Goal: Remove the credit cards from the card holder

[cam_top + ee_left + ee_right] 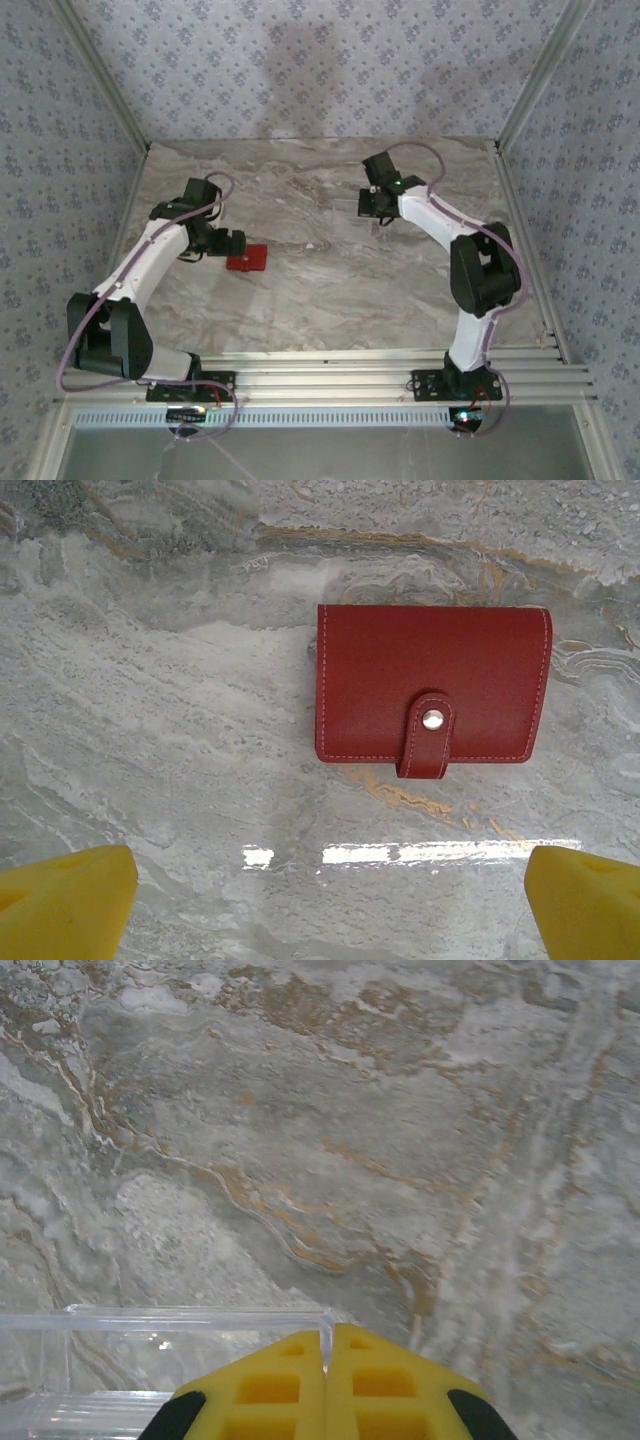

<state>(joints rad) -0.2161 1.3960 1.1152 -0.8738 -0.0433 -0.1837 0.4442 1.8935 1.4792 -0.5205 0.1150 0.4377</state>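
Marble bench (330,290) carries the snapped-shut card holder (432,675), twelve o'clock of the open left pincer (325,880); right pincer (327,1360) closed on a clear plastic box's wall. Opening probably comes next: unsnap its strap (428,745).

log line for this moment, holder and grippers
card holder: closed, strap snapped, flat on table | left gripper: open, near it, apart | right gripper: shut, over table

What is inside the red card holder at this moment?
The card holder lies closed on the marble table, its strap fastened by the metal snap. Only its red outer face is seen; whatever is inside, cards or not, is covered.
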